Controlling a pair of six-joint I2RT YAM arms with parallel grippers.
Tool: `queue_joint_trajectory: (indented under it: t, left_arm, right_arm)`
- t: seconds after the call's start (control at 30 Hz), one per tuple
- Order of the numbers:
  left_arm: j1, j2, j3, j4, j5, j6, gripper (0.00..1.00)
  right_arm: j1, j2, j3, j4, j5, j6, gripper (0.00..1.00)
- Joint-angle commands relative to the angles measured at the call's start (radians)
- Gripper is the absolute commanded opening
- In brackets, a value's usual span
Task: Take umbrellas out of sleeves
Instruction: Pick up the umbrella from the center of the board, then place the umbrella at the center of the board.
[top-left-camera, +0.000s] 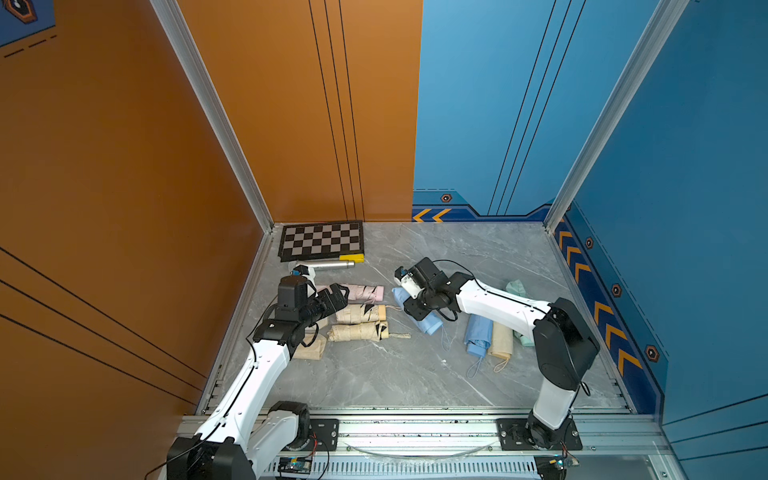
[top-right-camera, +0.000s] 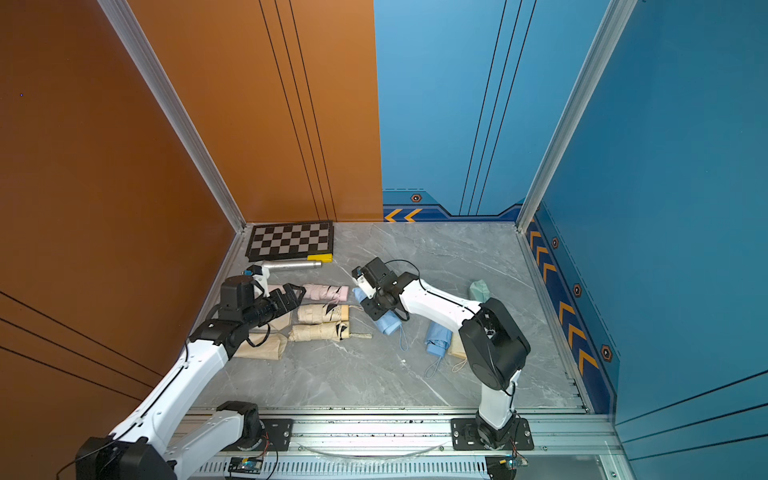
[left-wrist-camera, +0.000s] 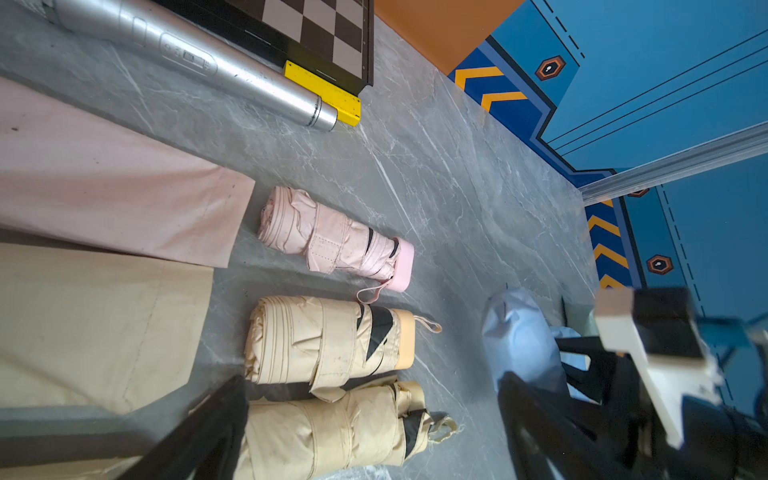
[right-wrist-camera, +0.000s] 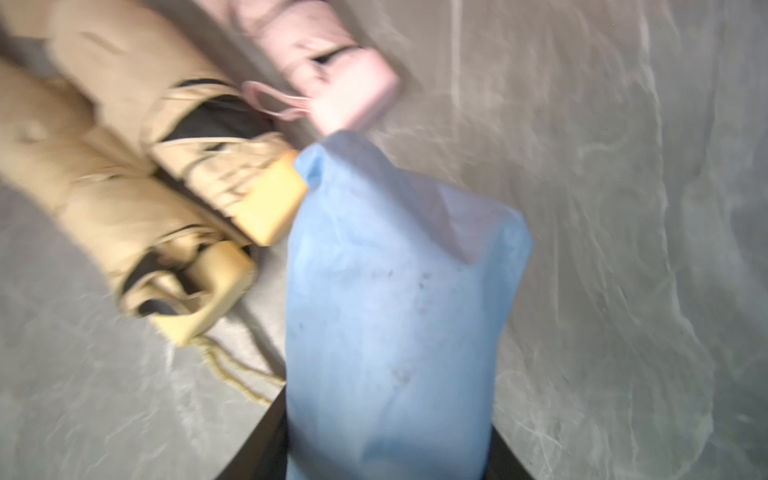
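Light blue sleeve is in the air above mid-surface, clamped across its body by the right gripper fingers. Its free end points at the pink umbrella's handle and a blue cord loop trails out the other end. Left of it are three bare umbrellas side by side, handles toward the sleeve: pink umbrella at the back, then a cream umbrella and a second cream umbrella. Past their tips a flat pink sleeve and cream sleeve lie side by side. Left gripper hovers there, fingers spread wide, holding nothing. By the right arm lie a light blue bundle, a cream bundle and a mint bundle; can't tell if they're sleeved. Silver cylinder, yellow block and checkerboard are in the back-left corner of the grey marble surface.
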Motion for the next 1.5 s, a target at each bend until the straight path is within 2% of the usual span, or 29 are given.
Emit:
queue_joint_trajectory:
  t: [0.0,0.17,0.27,0.33,0.6,0.87,1.03,1.3,1.47]
  left_arm:
    - [0.023,-0.022,-0.011,-0.046,0.053,-0.022,0.92]
    - [0.054,-0.054,-0.020,-0.092,0.068,-0.034,0.89]
    - [0.069,-0.065,-0.029,-0.108,0.093,-0.043,0.87]
    - [0.073,-0.067,-0.040,-0.108,0.115,-0.054,0.82]
    - [0.069,-0.066,-0.070,-0.108,0.176,-0.082,0.77]
    - [0.044,-0.068,-0.098,-0.133,0.180,-0.093,0.75]
    - [0.024,-0.065,-0.104,-0.150,0.173,-0.088,0.74]
    - [-0.020,-0.075,-0.111,-0.188,0.137,-0.088,0.73]
    - [-0.083,-0.073,-0.106,-0.254,0.083,-0.076,0.71]
  right_arm:
    - [0.071,-0.070,-0.056,0.035,-0.077,-0.234,0.34]
    - [0.154,-0.130,-0.159,0.129,-0.127,-0.348,0.29]
    - [0.206,-0.126,-0.197,0.144,-0.106,-0.439,0.29]
    - [0.231,-0.110,-0.213,0.152,-0.106,-0.494,0.29]
    - [0.294,-0.024,-0.230,0.271,-0.121,-0.546,0.28]
    - [0.342,0.076,-0.202,0.343,-0.105,-0.558,0.33]
    - [0.345,0.105,-0.191,0.369,-0.117,-0.535,0.45]
    - [0.348,0.093,-0.205,0.392,-0.109,-0.512,0.83]
    - [0.322,-0.017,-0.280,0.485,-0.152,-0.423,0.87]
